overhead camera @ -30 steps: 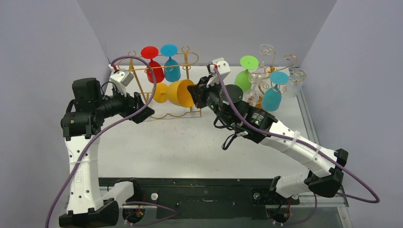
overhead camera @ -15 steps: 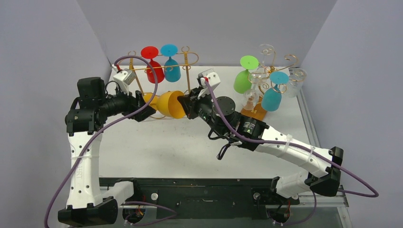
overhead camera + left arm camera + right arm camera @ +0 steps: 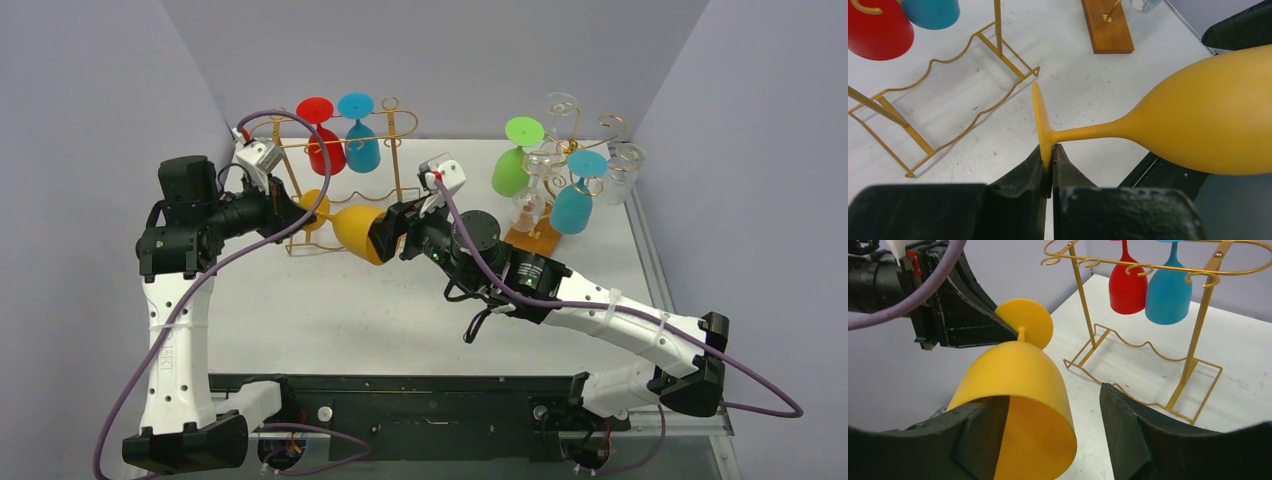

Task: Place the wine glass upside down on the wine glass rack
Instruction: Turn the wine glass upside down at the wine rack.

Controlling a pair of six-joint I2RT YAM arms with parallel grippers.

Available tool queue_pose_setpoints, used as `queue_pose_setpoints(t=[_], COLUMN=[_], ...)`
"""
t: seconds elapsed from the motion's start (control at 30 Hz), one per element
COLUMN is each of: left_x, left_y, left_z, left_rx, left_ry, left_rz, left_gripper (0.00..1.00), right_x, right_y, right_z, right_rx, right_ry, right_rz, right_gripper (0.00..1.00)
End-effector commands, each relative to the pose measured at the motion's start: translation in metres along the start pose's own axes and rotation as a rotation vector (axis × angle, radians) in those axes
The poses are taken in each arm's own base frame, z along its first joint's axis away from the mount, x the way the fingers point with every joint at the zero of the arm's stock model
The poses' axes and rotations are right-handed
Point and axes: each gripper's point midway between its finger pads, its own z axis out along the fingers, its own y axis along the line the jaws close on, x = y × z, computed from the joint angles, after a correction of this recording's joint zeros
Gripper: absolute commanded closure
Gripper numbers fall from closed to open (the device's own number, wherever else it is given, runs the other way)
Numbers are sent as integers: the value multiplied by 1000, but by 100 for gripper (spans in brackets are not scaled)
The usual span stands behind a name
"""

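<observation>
Moved: left gripper now pinches yellow wine glass foot | right gripper spread at bowl rim

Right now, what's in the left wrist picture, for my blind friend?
The left gripper pinches the foot of a yellow wine glass held sideways. Behind are a gold rack, a red glass and a blue glass.

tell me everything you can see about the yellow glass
The yellow glass looks like opaque matte plastic: rounded bowl, thin stem, flat round foot. It lies sideways in the air near the gold rack, not hung on it. The left gripper is shut on the foot's edge. The right gripper stands open about the bowl's mouth, one finger at the rim, the other clear.
</observation>
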Motion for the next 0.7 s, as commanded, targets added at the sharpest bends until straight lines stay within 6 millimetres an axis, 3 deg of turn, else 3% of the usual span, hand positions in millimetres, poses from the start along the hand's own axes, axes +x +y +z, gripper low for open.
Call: queue_pose_setpoints(t=[0.0,0.2,0.33,0.53,0.67], left_x=[-32,-55,-65,-77,-77], left_y=[7,10,-5,-32,-45], left_z=[-9,-26,-39,-53,-55], left_rx=[-52,-149,-182,-192,-174], left_ry=[-95,-199,-294,-438,-496], left_rz=[277,650,947,1193,1340], left_gripper=[100,100,100,100,100], right_x=[-21,-23,-28,-35,-15], right_y=[1,-16,-12,11,32], right_z=[-26,-62,-74,-60,-40], right_rx=[-54,-126,-189,-317,-448], right_ry=[-17,63,118,118,132], right_rz=[28,29,-2,33,29], right_gripper=[33,23,19,17,16])
